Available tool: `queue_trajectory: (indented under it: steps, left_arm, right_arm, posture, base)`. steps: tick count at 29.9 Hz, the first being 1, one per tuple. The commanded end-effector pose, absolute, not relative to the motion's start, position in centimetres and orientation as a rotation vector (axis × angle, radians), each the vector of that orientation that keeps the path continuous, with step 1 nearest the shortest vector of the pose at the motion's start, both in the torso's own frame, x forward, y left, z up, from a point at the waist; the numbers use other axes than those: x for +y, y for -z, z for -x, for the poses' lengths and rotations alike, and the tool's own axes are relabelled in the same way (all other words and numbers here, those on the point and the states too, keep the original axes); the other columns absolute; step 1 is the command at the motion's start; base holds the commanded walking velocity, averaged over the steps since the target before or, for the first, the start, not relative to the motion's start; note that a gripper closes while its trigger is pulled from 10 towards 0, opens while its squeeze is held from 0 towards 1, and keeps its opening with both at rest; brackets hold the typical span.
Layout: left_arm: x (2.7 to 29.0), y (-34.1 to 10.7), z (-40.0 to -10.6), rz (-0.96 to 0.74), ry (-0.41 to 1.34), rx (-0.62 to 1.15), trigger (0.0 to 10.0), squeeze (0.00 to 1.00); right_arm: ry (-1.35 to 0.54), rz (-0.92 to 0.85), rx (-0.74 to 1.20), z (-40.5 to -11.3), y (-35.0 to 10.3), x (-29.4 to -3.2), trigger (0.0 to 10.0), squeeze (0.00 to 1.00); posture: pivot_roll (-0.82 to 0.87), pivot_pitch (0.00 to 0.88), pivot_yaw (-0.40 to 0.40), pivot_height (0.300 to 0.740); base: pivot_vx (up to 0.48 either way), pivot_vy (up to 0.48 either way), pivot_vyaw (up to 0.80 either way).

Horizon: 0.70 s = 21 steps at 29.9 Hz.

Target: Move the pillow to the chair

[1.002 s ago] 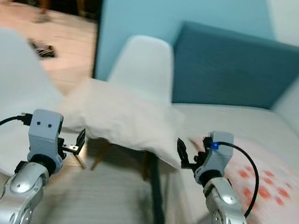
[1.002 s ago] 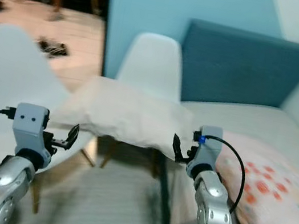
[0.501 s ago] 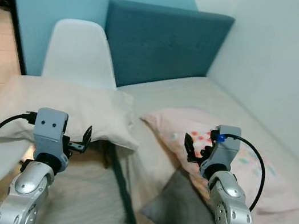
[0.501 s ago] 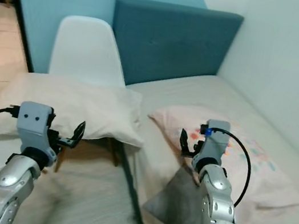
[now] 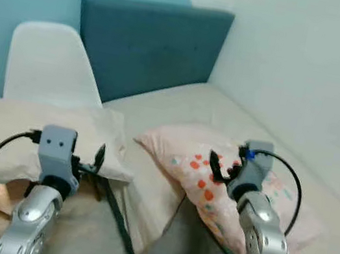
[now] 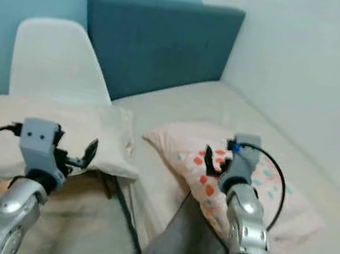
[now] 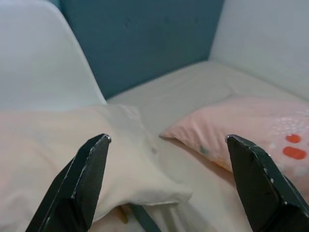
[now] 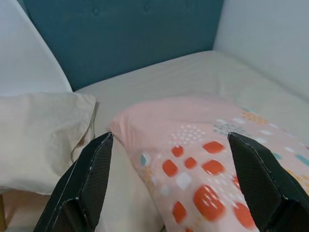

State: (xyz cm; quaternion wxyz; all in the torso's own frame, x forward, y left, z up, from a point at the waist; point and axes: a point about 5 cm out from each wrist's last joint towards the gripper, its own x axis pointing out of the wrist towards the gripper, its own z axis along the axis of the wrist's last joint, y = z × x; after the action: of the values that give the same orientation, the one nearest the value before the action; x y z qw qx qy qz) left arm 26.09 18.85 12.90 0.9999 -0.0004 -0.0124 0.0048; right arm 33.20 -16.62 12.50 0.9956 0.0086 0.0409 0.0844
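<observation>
A cream pillow (image 5: 30, 135) lies across the seat of a white chair (image 5: 46, 62) beside the bed (image 5: 180, 106), below a teal headboard (image 5: 149, 41). The robot's left gripper (image 5: 97, 159) and right gripper (image 5: 213, 167) hover with fingers spread apart, holding nothing, the right above a pink patterned pillow (image 5: 214, 174) resting on the mattress.

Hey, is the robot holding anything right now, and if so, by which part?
Nothing is held. The left gripper and right gripper are both open, with no fabric between the fingers.
</observation>
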Motion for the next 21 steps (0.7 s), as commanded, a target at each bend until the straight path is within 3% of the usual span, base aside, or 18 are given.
queue_trajectory:
  steps: [1, 6, 10, 17, 21]
  left_arm:
    - [18.2, -13.1, -26.2, -0.003, 0.013, -0.032, 10.0, 0.00]
    - [18.3, -13.1, -26.4, -0.004, -0.005, -0.031, 10.0, 0.00]
    - [18.3, -13.1, -26.4, -0.008, -0.007, -0.032, 10.0, 0.00]
    - [18.6, -13.3, -26.5, -0.008, -0.012, -0.035, 10.0, 0.00]
    - [18.6, -13.2, -26.5, -0.008, -0.013, -0.036, 10.0, 0.00]
  right_arm:
    - [-0.132, -0.003, 0.106, -33.0, -12.2, -17.9, 10.0, 0.00]
    - [-0.122, -0.015, 0.119, -32.9, -11.9, -18.1, 10.0, 0.00]
    - [-0.064, 0.022, 0.171, -32.9, -11.2, -19.1, 10.0, 0.00]
    - [0.101, -0.047, 0.279, -32.7, -9.7, -22.1, 10.0, 0.00]
    - [0.124, -0.072, 0.318, -32.5, -9.1, -22.6, 10.0, 0.00]
  posture:
    - [-0.03, 0.000, -0.131, 0.740]
    - [-0.03, 0.000, -0.131, 0.740]
    - [-0.03, 0.000, -0.132, 0.740]
    - [-0.03, 0.000, -0.135, 0.740]
    - [-0.04, 0.000, -0.133, 0.740]
  base:
    - [0.000, 0.000, -0.79]
    - [0.000, 0.000, -0.79]
    - [0.000, 0.000, 0.00]
    - [0.000, 0.000, -0.79]
    - [0.000, 0.000, -0.78]
